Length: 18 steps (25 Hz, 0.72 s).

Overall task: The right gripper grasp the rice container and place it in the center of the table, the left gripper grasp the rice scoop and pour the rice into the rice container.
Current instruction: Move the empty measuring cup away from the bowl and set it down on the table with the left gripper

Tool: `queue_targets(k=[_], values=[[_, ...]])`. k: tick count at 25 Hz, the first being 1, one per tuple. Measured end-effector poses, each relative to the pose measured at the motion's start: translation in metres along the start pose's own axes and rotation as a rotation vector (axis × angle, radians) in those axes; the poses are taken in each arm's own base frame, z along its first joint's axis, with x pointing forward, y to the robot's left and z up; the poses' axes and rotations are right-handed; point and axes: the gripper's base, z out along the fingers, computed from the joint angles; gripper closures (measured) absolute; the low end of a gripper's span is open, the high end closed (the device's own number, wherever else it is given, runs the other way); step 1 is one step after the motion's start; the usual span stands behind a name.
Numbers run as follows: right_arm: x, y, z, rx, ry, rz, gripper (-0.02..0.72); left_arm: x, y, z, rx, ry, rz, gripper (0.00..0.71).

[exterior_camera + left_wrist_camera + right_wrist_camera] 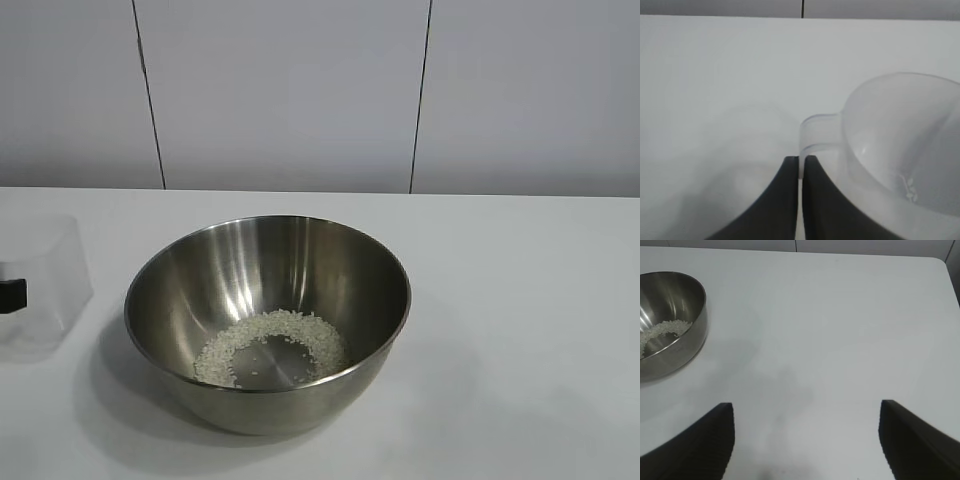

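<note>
left gripper [799, 165]: fingers pinched nearly together on the thin handle tab of the rice scoop; only a sliver of translucent plastic shows between the tips. in the exterior view just a small black bit of it shows at the left edge, against the scoop's side.
rice scoop [900, 145]: translucent whitish plastic measuring cup, held by its tab. looks almost empty, a few grains stuck to the inner wall. in the exterior view it sits at the far left edge [40, 275], partly cut off, upright or close to it, apart from the bowl with a gap of bare table between. cannot tell if its base touches the table.
right gripper [807, 412]: fingers spread wide, nothing between them, touching nothing. hangs above bare table well off to the side of the bowl.
rice container [268, 320]: shiny stainless-steel mixing bowl, upright on the table, roughly mid-table in the exterior view. no gripper on it.
rice [270, 340]: white grains lying in a loose ring round the bowl's bottom, bare steel in the middle of the ring.
table [520, 330]: plain matte white top; shadow of the bowl falls toward the left.
wall [300, 90]: pale panels behind, with dark vertical seams.
writing/labels: none readable on bowl or scoop.
</note>
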Motion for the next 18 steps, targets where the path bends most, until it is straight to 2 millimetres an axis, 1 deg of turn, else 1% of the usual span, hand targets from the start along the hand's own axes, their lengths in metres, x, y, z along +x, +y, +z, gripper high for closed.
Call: queue_targets(k=[4,8,10,12,15,18], values=[[0.0000,0.0000,0.0000,0.000,0.000,0.000,0.159,0.0064,0.0005,0.0077,-0.011,0.021,0.013,0.701],[0.0000,0.0000,0.0000,0.000,0.000,0.000,0.159,0.0095,0.0011,0.0087,-0.019,0.033,0.012,0.701],[0.0000,0.0000,0.0000,0.000,0.000,0.000,0.159,0.0094,0.0017,0.0087,-0.025,0.032,0.011,0.689],[0.0000,0.0001,0.0000,-0.002,0.000,0.001,0.159,0.0091,0.0022,0.0087,-0.031,0.029,0.008,0.648],[0.0000,0.0001,0.0000,-0.002,0.000,0.001,0.159,0.0087,0.0025,0.0087,-0.035,0.025,0.007,0.527],[0.0000,0.0001,0.0000,-0.002,0.000,0.001,0.159,0.0086,0.0028,0.0087,-0.037,0.024,0.006,0.427]])
